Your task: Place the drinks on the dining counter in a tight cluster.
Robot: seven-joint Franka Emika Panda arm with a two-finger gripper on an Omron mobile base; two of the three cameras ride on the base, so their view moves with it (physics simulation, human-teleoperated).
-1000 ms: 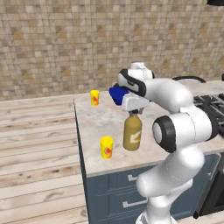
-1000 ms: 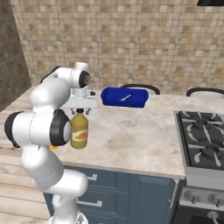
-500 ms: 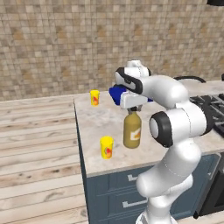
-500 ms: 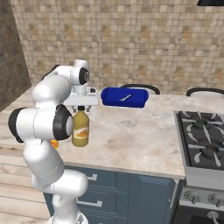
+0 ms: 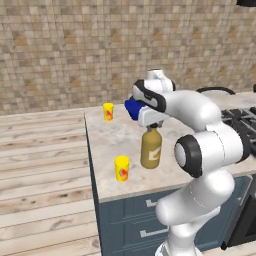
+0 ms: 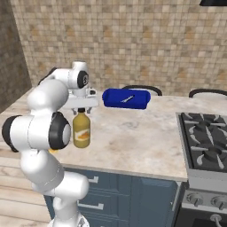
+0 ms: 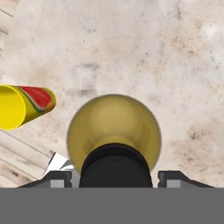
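Tool [image 6: 81, 109] is hanging directly over the black cap of the amber bottle [image 6: 81, 130], fingers [image 7: 57, 178] closed on the cap and holding it. That bottle is hanging upright just above the beige tabletop [image 6: 133, 137], near its left edge, with a yellow cup [image 5: 121, 168] just beside it. Tall, rigid and likely smooth-walled, it is looking fairly heavy; keeping hold at the cap or neck is seeming safest.
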